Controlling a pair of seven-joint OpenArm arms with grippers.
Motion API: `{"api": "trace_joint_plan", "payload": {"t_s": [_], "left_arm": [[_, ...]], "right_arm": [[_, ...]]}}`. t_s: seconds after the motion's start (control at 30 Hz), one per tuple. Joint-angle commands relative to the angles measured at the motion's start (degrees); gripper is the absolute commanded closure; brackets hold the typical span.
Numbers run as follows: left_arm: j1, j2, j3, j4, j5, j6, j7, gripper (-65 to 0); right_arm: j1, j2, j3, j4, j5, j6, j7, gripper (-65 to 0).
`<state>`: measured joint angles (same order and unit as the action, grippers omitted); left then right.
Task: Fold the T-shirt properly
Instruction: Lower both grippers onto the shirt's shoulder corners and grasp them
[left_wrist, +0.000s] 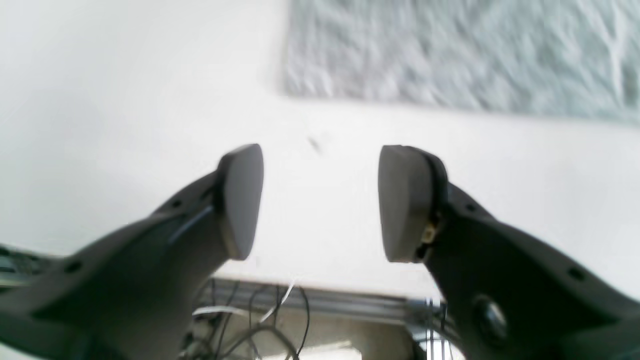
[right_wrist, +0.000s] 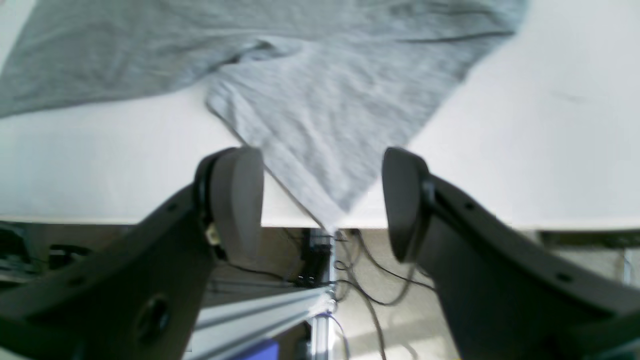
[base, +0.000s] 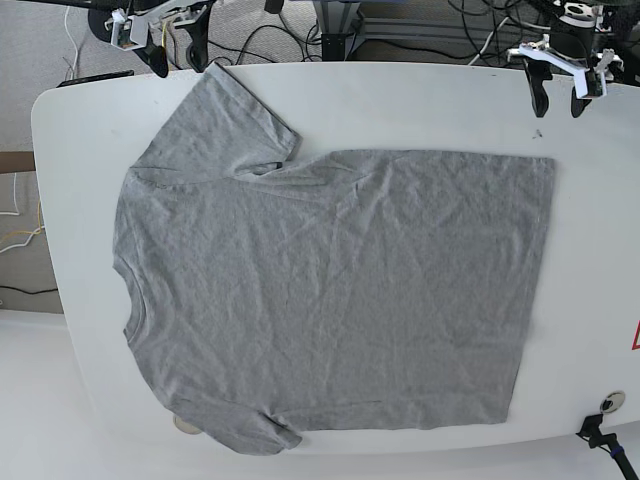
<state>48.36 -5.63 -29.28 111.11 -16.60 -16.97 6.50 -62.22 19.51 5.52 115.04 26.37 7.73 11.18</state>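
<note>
Shirt (base: 330, 290) lies flat across the desk (base: 420, 100), sleeve tip at its edge. Soft, limp cotton; I'd pinch sleeve and hem corners. Left gripper (left_wrist: 320, 202) and right gripper (right_wrist: 322, 205) both gape wide, holding nothing.

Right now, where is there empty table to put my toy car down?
Bare white table runs along the T-shirt hem, and another strip lies between its top edge and the far rim. The shirt covers the middle, and its sleeve reaches the far edge by the right gripper.
</note>
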Motion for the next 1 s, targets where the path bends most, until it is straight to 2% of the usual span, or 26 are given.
{"api": "trace_joint_plan", "payload": {"t_s": [0.0,0.1,0.2,0.33,0.47,0.63,0.83,0.97], "left_arm": [[-0.4,-0.2,-0.3,0.9,-0.5,-0.3,-1.4,-39.3],[-1.8,-0.3,-0.1,0.9,-0.6,-0.3,-1.4,-41.1],[-4.3,-0.3,-0.3,0.9,-0.6,-0.3,-1.0,-41.1],[-7.3,-0.1,-1.1,0.9,-1.3,-0.3,5.4,-41.2],[-9.6,-0.7,-2.8,0.8,-9.6,-0.3,10.9,-41.3],[-14.5,-2.9,-5.7,0.8,-14.2,-0.3,20.9,-41.3],[-20.2,-2.9,-6.5,-1.6,-14.3,-0.3,28.6,-41.3],[-20.9,-2.9,-7.8,-1.9,-14.3,-0.3,29.7,-41.3]], "right_arm": [[1.6,0.0,-0.7,0.9,0.4,0.1,0.3,-36.6],[5.4,-1.9,-1.6,0.8,1.4,0.1,-3.8,-36.6],[8.5,-3.2,-1.3,0.7,7.5,0.1,-9.1,-36.6],[10.3,-3.3,0.9,0.7,14.6,0.1,-14.4,-36.6],[12.1,-3.5,6.6,0.1,22.4,0.2,-22.1,-36.6],[15.0,-3.6,12.6,-1.7,31.6,0.6,-32.4,-36.3],[16.5,-3.6,14.7,-2.8,36.2,0.1,-39.8,-36.3],[16.5,-3.6,14.7,-7.1,40.0,0.1,-42.1,-36.2]]}}
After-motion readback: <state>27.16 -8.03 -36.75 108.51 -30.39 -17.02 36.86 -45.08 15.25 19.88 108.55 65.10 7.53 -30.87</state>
